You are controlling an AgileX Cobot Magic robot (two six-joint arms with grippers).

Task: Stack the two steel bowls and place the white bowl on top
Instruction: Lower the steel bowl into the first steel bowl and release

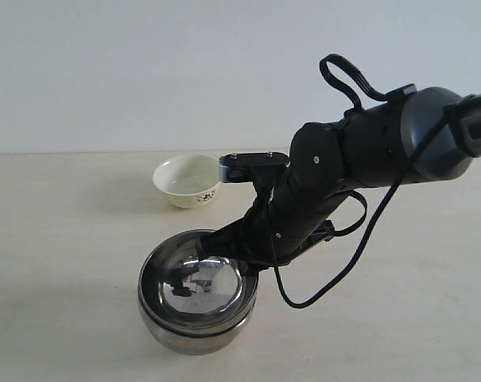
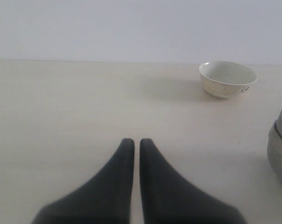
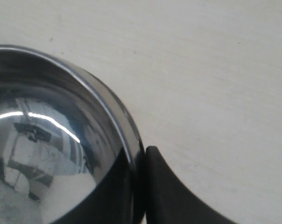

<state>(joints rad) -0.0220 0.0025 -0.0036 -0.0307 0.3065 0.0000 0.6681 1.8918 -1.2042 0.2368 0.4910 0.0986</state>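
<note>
The two steel bowls sit one inside the other at the front of the table: the upper bowl (image 1: 196, 286) rests in the lower bowl (image 1: 194, 336). My right gripper (image 1: 244, 267) is shut on the upper bowl's rim (image 3: 117, 126), with one finger inside the bowl and the outer finger (image 3: 171, 193) against its wall. The white bowl (image 1: 188, 180) stands upright behind them, apart and empty. The left wrist view shows my left gripper (image 2: 137, 141) shut on nothing above the bare table, with the white bowl (image 2: 227, 79) far ahead and the steel stack (image 2: 281, 149) at the frame's edge.
The beige table (image 1: 65, 239) runs back to a pale wall. My right arm (image 1: 359, 159) and its looping black cable (image 1: 335, 278) hang over the table to the right of the bowls. The left arm is out of the exterior view.
</note>
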